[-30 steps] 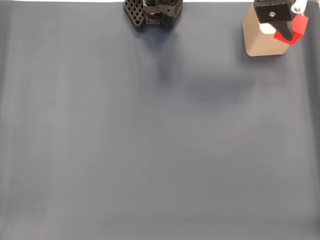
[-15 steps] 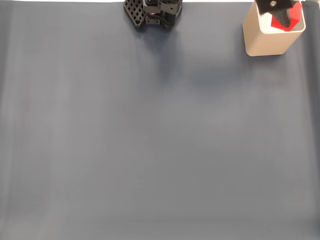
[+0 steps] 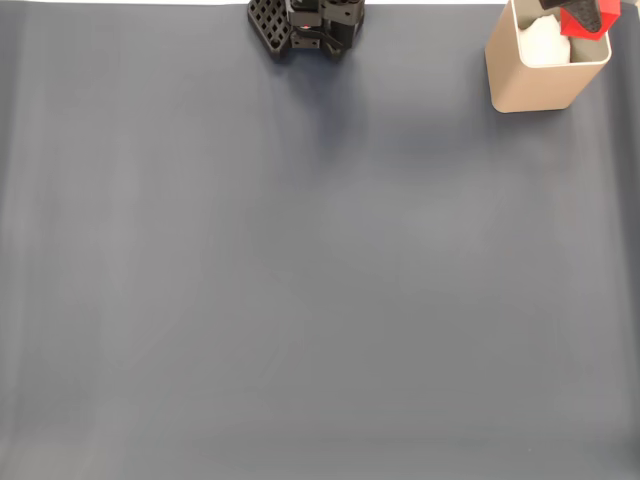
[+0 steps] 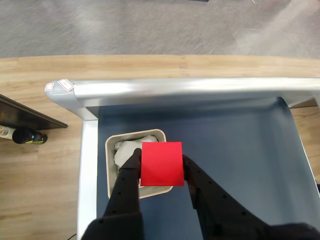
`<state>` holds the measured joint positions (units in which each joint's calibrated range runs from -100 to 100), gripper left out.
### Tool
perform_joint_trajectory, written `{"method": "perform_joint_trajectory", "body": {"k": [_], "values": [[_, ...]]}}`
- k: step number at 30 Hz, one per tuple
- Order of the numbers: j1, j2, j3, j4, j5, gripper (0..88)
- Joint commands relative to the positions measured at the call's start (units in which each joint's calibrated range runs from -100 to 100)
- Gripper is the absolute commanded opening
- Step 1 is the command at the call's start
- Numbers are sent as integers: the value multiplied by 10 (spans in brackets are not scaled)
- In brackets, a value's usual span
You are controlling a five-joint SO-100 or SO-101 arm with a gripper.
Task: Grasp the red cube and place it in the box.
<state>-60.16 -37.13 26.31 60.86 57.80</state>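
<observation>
Two black fingers (image 4: pixel 131 172) of the claw (image 4: pixel 161 172) pinch the red cube (image 4: pixel 161 163) from both sides, holding it above the tan box (image 4: pixel 111 170), left of centre in the wrist view.

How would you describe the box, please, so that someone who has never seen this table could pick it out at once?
In the fixed view, look over the wide grey table mat to its far right corner. There stands the box, a tall tan container with rounded corners, thin walls and something white inside. It is the only container on the mat, and the gripper holds the red cube right above its opening.
</observation>
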Motion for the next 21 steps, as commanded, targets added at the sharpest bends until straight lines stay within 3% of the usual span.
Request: {"method": "perform_joint_trajectory", "body": {"k": [1, 21], "values": [[-11, 4, -8, -13, 1, 0], [-46, -6, 12, -11, -15, 0]]}}
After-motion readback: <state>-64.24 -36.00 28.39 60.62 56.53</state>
